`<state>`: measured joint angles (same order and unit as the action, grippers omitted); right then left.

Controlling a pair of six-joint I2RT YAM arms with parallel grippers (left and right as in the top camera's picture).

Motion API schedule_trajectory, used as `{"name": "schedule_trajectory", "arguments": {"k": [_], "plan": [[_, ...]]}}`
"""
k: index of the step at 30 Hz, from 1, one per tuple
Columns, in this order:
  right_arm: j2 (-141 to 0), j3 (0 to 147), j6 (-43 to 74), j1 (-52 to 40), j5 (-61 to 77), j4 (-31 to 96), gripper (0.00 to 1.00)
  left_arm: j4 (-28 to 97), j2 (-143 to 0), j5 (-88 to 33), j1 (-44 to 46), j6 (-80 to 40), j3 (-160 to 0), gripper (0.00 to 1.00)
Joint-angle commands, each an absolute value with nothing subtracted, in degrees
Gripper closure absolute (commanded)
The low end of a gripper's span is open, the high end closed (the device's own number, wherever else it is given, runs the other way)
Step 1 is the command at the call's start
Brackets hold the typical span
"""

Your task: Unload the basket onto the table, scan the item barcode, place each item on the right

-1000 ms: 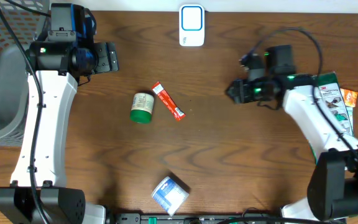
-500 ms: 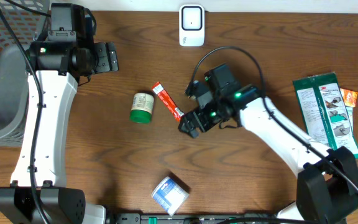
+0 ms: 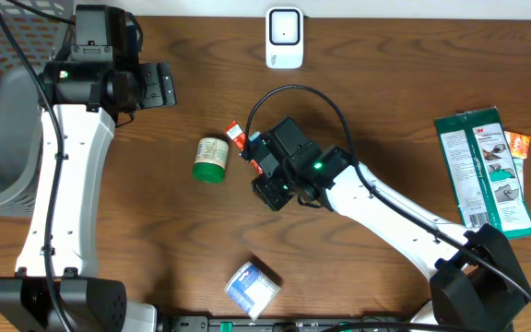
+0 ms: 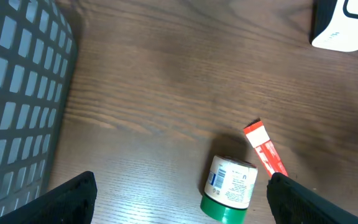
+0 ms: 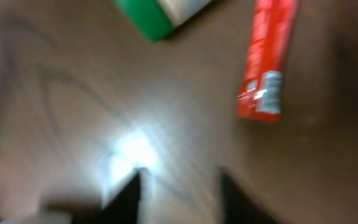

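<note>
Overhead: right gripper (image 3: pixel 261 171) half-covers red packet (image 3: pixel 234 132); right wrist shows it uncovered, grip unreadable; left gripper (image 4: pixel 179 199) spread.

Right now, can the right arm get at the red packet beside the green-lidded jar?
Probably yes. The right end effector hangs just over the red packet, which lies flat with nothing on it. The green-lidded jar lies apart to one side, so it should not interfere.
</note>
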<state>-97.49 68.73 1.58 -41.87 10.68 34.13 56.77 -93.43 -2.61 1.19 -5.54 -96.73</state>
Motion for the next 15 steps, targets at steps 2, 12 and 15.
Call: {"name": "schedule_trajectory", "arguments": {"k": [2,12,15], "plan": [[-97.84,69.21,2.85,-42.0,-1.19,31.18,0.99,56.95,-94.11,-1.91,1.04,-5.19,-96.64,0.12],[-101.34,69.21,3.84,-40.14,-3.79,19.49,0.94,56.95,-94.11,-1.91,1.04,-5.19,-96.64,0.12],[-103.85,69.21,3.77,-40.05,-3.79,15.33,0.94,56.95,-94.11,-1.91,1.04,-5.19,-96.64,0.12]]}}
